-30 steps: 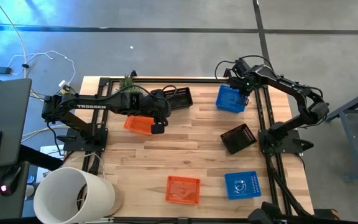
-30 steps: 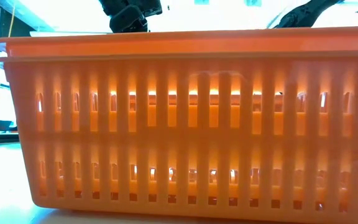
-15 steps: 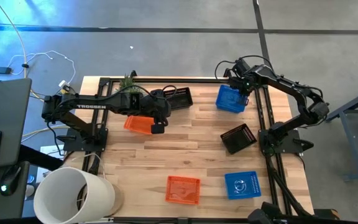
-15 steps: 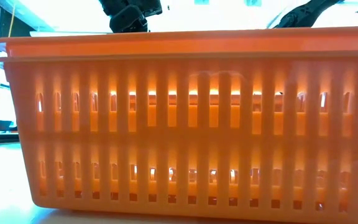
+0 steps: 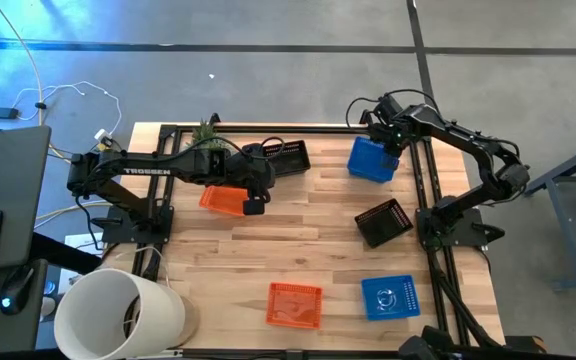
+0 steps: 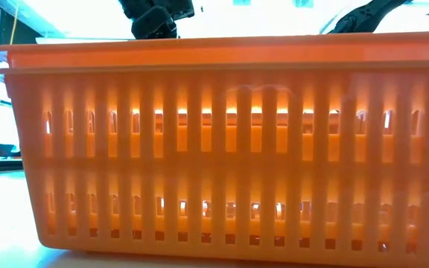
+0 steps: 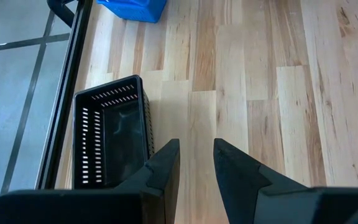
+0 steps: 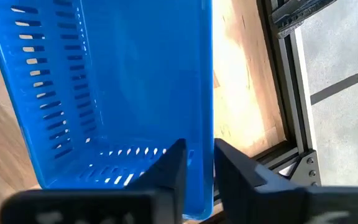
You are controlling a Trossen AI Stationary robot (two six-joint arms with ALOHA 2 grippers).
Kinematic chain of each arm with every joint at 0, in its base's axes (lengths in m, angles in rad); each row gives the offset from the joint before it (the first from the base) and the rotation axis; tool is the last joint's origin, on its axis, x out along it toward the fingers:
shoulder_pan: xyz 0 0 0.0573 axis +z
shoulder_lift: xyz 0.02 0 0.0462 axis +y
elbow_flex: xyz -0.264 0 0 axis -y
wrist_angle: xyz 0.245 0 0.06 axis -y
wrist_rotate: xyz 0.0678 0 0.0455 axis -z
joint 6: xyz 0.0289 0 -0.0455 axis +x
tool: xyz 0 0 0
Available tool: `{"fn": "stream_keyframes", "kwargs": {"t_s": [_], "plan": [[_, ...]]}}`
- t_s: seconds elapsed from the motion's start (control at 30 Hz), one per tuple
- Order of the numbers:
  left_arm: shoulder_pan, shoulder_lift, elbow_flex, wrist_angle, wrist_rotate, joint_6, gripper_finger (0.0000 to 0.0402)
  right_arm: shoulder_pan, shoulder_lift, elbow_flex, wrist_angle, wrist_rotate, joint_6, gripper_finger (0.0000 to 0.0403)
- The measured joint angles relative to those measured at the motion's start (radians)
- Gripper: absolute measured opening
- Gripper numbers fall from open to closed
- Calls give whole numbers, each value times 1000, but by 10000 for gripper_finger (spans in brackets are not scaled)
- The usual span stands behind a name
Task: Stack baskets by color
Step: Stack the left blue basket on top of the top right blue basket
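My right gripper (image 5: 392,143) (image 8: 201,155) stands open at the far right, pointing down over a blue basket (image 5: 370,160). One finger is inside and one outside its wall (image 8: 209,81), at the side next to the table's frame; I see no touch. My left gripper (image 5: 254,207) (image 7: 196,152) hangs open above bare wood, with an orange basket (image 5: 218,198) beside it, partly under the arm. One black basket (image 5: 288,157) (image 7: 110,134) rests at the far middle. Another black basket (image 5: 384,222) lies right of centre. An orange basket (image 5: 295,304) and a blue basket (image 5: 389,297) sit near the front edge.
A big white bucket (image 5: 118,315) stands off the near left corner and a small green plant (image 5: 206,130) at the far left. The black frame rail (image 8: 291,93) runs close beside the blue basket. The front orange basket (image 6: 222,149) fills the low view.
The blue basket under my right gripper has settled slightly; its inside looks flatter in the high view than before. Both arms have kept their places.
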Motion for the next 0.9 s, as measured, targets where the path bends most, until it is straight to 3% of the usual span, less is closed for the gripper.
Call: {"fn": "stream_keyframes", "kwargs": {"t_s": [0.17, 0.33, 0.47, 0.67, 0.9], "plan": [[0, 0, 0, 0, 0, -1, 85, 0, 0, 0, 1, -4, 0, 106], [0, 0, 0, 0, 0, -1, 85, 0, 0, 0, 17, 7, 12, 109], [0, 0, 0, 0, 0, -1, 85, 0, 0, 0, 24, 12, 26, 83], [0, 0, 0, 0, 0, 0, 85, -1, 0, 0, 22, -7, 32, 10], [0, 0, 0, 7, 0, 0, 85, -34, -1, 12, 7, -69, 34, 3]]}}
